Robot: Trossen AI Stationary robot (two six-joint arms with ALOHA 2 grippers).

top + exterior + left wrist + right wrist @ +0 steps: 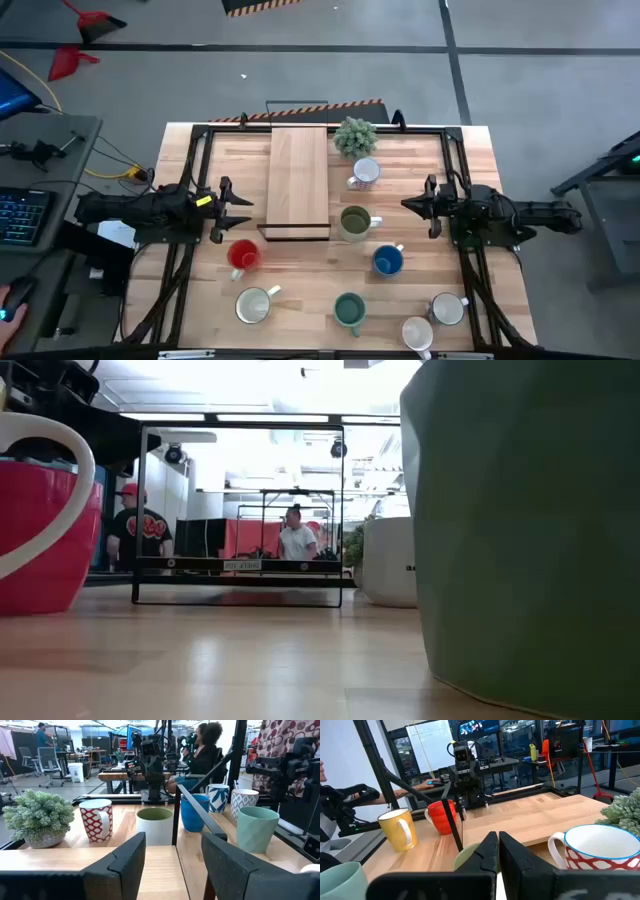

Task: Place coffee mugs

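Eight mugs stand upright on their bases on the wooden table. The high view shows the red-patterned white mug [365, 172], olive green mug [355, 222], blue mug [388, 261], red mug [243, 256], cream mug [253, 305], teal mug [349, 310] and two white mugs [447, 309] [417, 333] near the front edge. My left gripper [245, 212] [172, 847] is open, hovering left of the board's near end, just beyond the red mug. My right gripper [405, 205] [497, 840] is shut, just right of the olive mug, holding nothing.
A wooden board [298, 180] in a black frame lies across the table's middle, reaching toward the far edge. A small potted plant [355, 135] sits beside it at the far edge. Black frame rails [195, 180] run along both table sides. People show in the room beyond.
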